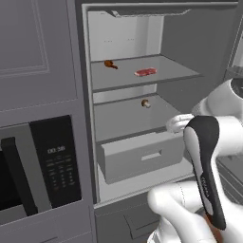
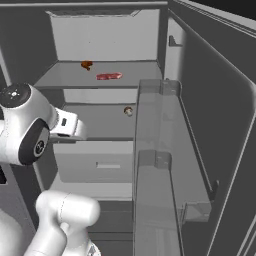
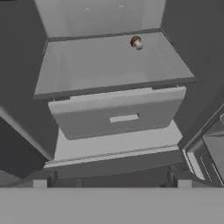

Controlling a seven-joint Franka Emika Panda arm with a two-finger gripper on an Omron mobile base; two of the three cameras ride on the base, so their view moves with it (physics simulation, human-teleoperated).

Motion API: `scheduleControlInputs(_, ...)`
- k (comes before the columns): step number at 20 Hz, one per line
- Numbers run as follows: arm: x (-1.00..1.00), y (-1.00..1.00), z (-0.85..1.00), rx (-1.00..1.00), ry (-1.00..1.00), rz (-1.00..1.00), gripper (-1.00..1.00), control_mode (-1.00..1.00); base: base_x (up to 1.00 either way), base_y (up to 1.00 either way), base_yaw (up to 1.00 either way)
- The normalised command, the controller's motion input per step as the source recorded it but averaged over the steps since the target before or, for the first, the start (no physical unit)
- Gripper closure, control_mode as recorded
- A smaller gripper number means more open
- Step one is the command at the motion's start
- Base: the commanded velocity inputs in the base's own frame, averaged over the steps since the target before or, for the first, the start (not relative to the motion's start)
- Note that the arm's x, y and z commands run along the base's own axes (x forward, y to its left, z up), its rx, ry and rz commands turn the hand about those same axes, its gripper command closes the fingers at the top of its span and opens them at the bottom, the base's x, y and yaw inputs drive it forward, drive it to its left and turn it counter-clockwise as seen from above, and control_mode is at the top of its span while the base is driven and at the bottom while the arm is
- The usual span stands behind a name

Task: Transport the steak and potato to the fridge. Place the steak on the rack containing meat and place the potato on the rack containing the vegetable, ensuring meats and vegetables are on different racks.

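I had the fingers (image 3: pixel 112 180) spread wide with nothing between them, their two tips (image 3: pixel 40 183) low in the hand view. Straight ahead of them stood the open fridge (image 1: pixel 85 118). The steak (image 1: pixel 145 72) lay flat on the higher shelf (image 1: pixel 123 80), well above and beyond the fingers, with the small brown-orange meat piece (image 1: pixel 110 64) near it toward the back. On the lower shelf (image 3: pixel 105 70), ahead of and above the fingers, sat the round tan-and-white vegetable (image 3: pixel 136 42) at the rear. Just beyond the fingers was the wide grey drawer (image 3: pixel 118 111), under that shelf. I could not make out the potato.
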Motion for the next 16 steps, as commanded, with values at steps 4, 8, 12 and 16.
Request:
scheduleControlInputs(4,-0.75,0.0,0.07,-0.05,0.0,0.22,-1.0,1.0,-0.25,0.0,0.07)
scheduleControlInputs(8,0.0,0.0,0.0,0.0,0.0,0.0,-1.0,1.0,-1.0,0.01,0.22)
scheduleControlInputs(12,0.0,0.0,0.0,0.0,0.0,0.0,-1.0,1.0,-1.0,0.13,0.0)
scheduleControlInputs(16,0.0,0.0,0.0,0.0,0.0,0.0,-1.0,1.0,-1.0,0.06,0.0)
